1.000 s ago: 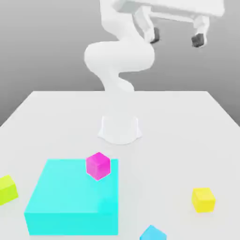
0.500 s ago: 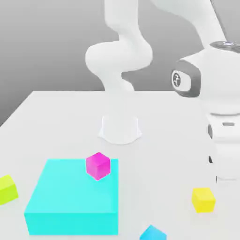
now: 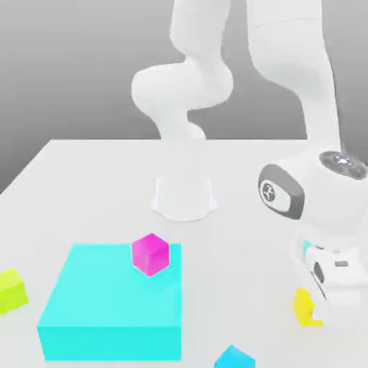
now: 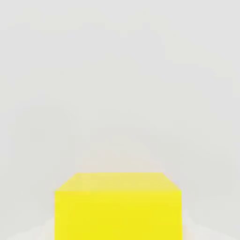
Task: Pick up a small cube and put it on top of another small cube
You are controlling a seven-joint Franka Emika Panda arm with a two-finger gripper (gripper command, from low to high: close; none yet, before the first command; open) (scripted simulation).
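A blue cube (image 3: 235, 357) sits nearest, then the cyan block (image 3: 111, 287) bearing a magenta cube (image 3: 151, 254), corner forward. At the exterior view's right, the yellow cube (image 3: 305, 309) lies flat at the hand (image 3: 320, 314), whose grip I cannot tell; the white bench (image 3: 237, 251) meets grey behind.

Landmark: block, plain cyan (image 3: 111, 295), front face a shade deeper than top. Cube on it: magenta (image 3: 151, 254), faces differing in shade. Cube beside block, exterior view's left: lime (image 3: 10, 291). Exterior view's right of block: cube, solid yellow (image 3: 305, 309), paler top in hand view; nearer block, blue cube (image 3: 235, 358). Arm (image 3: 180, 86): white, dark grey patches.
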